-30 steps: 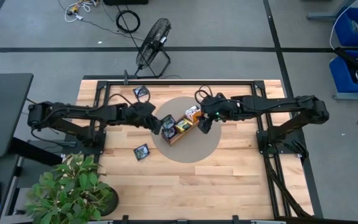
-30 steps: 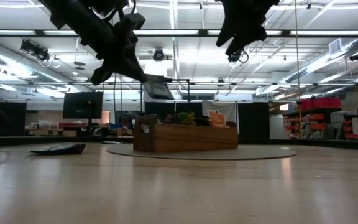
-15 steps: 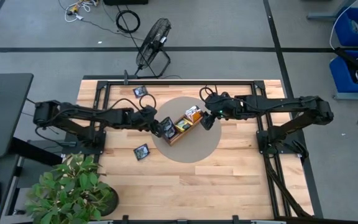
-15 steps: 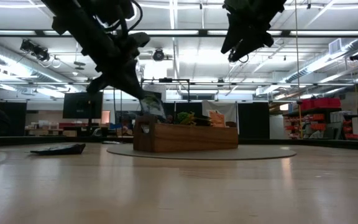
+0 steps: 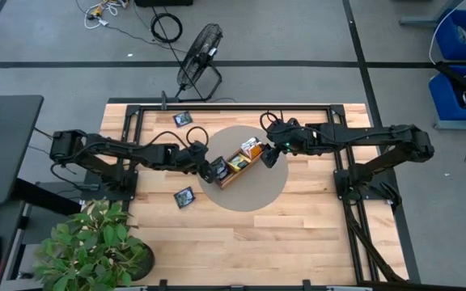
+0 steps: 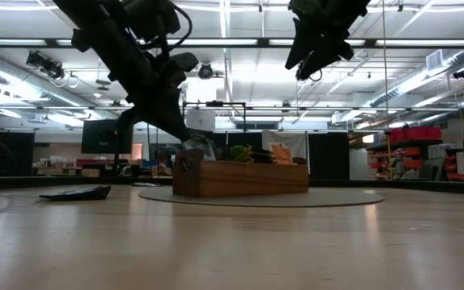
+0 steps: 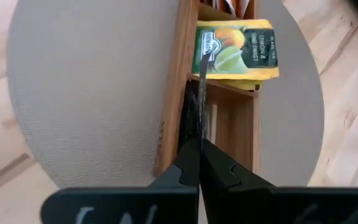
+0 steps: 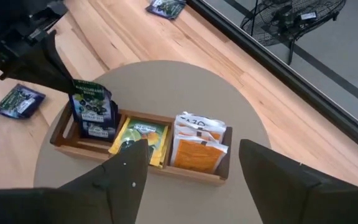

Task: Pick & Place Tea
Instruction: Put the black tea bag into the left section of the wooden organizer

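Left end effector (image 8: pixel 45 59) lowered navy packet (image 8: pixel 92 110), still pinched, into tray (image 8: pixel 135 163); right end effector (image 8: pixel 191 171) spread wide.

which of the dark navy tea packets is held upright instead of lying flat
The dark navy tea packet pinched in the left gripper's fingers, standing on edge in the end compartment of the brown wooden tray. The two other navy packets lie flat on the table.

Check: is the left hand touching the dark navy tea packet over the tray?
Touching. The right wrist view shows the left hand pinching the dark navy packet edge upright in the tray end compartment.
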Controlling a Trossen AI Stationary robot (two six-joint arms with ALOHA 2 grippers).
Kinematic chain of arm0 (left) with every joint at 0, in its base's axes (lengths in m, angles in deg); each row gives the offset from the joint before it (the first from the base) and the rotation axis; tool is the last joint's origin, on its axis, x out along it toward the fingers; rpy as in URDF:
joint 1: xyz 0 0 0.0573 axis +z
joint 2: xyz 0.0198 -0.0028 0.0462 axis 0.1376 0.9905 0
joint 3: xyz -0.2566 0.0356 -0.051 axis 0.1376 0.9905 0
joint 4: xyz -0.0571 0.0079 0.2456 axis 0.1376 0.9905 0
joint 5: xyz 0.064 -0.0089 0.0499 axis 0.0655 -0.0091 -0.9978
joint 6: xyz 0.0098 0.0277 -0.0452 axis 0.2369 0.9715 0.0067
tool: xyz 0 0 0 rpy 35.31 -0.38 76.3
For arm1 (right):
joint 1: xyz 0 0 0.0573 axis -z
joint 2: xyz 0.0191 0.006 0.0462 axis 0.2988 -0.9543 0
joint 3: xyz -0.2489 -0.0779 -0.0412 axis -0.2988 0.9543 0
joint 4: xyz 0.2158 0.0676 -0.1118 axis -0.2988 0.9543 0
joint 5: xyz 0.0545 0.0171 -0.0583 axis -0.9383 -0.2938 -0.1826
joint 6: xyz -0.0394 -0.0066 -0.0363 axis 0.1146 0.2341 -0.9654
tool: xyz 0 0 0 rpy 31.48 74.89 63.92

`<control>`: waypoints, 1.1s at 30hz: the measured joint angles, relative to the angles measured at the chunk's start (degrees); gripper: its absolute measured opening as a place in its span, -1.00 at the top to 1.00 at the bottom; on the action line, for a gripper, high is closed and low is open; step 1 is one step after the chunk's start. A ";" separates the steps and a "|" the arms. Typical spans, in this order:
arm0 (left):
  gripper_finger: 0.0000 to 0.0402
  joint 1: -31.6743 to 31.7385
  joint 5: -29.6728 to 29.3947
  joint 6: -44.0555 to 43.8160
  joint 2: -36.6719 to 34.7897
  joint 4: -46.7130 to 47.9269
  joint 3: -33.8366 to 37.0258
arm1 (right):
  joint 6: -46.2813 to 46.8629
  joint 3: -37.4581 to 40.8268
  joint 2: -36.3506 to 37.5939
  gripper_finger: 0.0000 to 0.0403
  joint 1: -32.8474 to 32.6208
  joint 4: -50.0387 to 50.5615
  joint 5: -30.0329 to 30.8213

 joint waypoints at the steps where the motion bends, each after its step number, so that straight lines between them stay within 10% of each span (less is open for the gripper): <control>1: 1.00 0.00 0.00 -0.06 0.53 -0.39 0.00 | -0.01 0.00 0.00 -0.28 0.00 -0.04 0.00; 19: 0.96 -0.20 2.51 0.35 3.78 -2.47 0.02 | 0.02 0.00 -0.04 -0.28 -0.02 -0.33 -0.02; 33: 0.41 -0.20 4.74 0.45 3.48 -2.43 0.02 | -0.26 0.00 -0.04 -0.28 -0.02 -0.33 -0.05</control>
